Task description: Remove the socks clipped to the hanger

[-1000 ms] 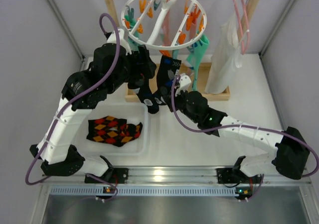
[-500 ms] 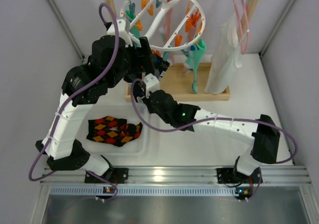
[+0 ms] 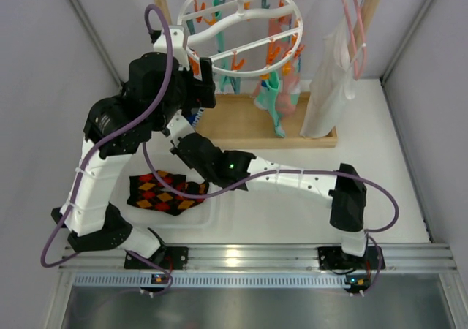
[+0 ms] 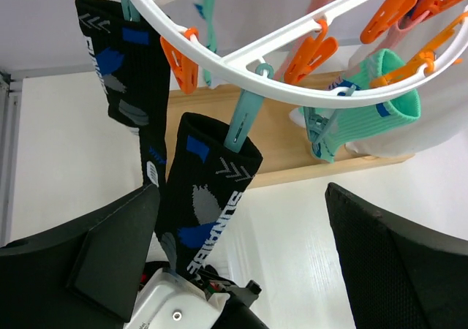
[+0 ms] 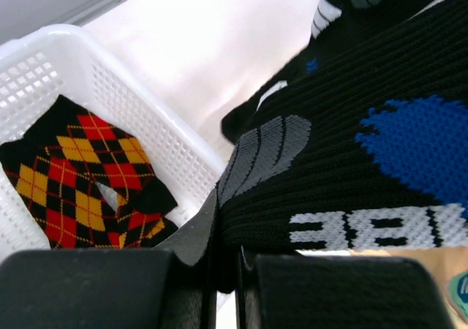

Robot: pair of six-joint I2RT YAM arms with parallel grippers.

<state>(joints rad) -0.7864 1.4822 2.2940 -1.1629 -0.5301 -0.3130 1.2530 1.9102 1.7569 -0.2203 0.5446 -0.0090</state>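
The white ring hanger [image 3: 252, 74] hangs from the rack bar with orange and teal pegs; it also shows in the left wrist view [image 4: 292, 91]. A black sock with blue and grey marks [image 4: 208, 190] hangs by its cuff from a teal peg [image 4: 241, 124], between my left gripper's fingers and near the left one. A second black sock [image 4: 124, 66] hangs behind it. My left gripper [image 3: 206, 88] [image 4: 241, 270] is open. My right gripper [image 3: 181, 145] [image 5: 227, 270] is shut on the lower end of the black sock [image 5: 351, 175]. Teal socks [image 3: 276, 102] and pink ones [image 3: 292, 88] hang on the ring's right side.
A white basket [image 3: 212, 212] [image 5: 88, 102] at front left holds a black sock with red, orange and yellow diamonds [image 3: 164, 190] [image 5: 80, 175]. The wooden rack's base [image 3: 248, 128] lies under the ring. A white garment [image 3: 329, 80] on a pink hanger [image 3: 356, 22] hangs at the right.
My right arm has swept left toward the basket, dragging the black sock's lower end with it. The ring has turned and tilted. My left gripper has risen closer to the ring.
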